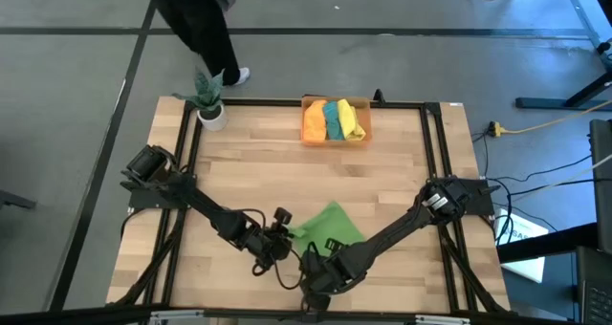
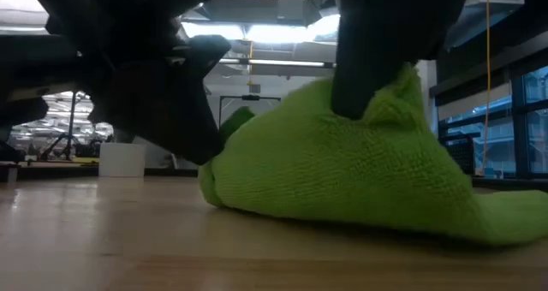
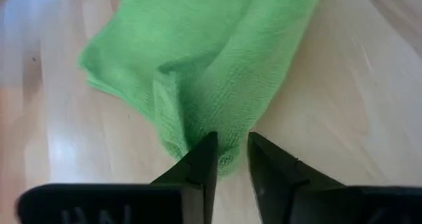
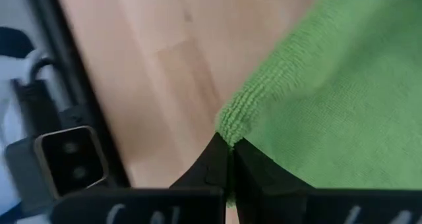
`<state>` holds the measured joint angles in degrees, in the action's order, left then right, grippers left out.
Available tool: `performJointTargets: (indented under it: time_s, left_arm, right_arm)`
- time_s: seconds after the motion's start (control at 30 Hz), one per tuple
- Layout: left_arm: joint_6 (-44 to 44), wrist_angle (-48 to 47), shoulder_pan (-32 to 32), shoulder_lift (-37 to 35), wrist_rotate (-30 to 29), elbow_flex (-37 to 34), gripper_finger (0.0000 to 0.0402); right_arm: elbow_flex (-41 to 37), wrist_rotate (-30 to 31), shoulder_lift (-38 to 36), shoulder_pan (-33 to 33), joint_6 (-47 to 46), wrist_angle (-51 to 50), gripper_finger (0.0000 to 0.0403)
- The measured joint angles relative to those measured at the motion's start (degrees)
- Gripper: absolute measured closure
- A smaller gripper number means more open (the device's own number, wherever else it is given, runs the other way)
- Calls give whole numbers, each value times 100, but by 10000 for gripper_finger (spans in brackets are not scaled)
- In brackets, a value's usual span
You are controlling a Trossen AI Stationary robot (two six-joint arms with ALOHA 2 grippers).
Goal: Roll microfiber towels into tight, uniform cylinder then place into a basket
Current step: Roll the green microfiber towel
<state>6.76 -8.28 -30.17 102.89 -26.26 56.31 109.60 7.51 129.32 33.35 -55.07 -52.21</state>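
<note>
Three rolled towels, orange, teal and yellow, already sit in the basket (image 1: 336, 138) at the tabletop's (image 1: 382, 172) far edge. The light green towel (image 1: 328, 226) lies rumpled near the front edge. The right hand (image 4: 229, 155) is pinched closed on one corner; the left hand (image 3: 231, 155), fingers slightly parted, straddles another. Best, I judge, to pull both corners apart evenly and flatten it before rolling.

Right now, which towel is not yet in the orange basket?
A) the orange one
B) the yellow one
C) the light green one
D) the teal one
C: the light green towel lies on the table between both grippers, while the basket at the far edge holds the orange, teal and yellow ones.
</note>
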Motion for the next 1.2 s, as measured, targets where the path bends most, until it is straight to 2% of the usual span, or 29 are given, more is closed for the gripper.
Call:
performJointTargets:
  time_s: [0.13, 0.4, 0.53, 0.83, 0.97, 1.2]
  left_arm:
    - [232, 199, 23, -2, -7, 0, 327]
    - [589, 533, 25, -2, 58, 0, 327]
    - [645, 610, 70, -2, 83, 0, 327]
    - [647, 686, 288, -2, 83, 0, 327]
    - [727, 802, 291, -2, 89, 0, 327]
    - [735, 850, 317, -2, 467, 0, 327]
  right_arm:
    - [-51, -149, 0, 12, 117, 158, 395]
    - [-401, -131, 2, 19, -304, 198, 395]
    - [-404, 59, 2, 19, -326, 126, 395]
    - [-404, 656, 2, 24, -943, -760, 395]
    - [-404, 579, 2, 30, -1051, -765, 395]
    - [-694, 229, 2, 50, -1240, -586, 395]
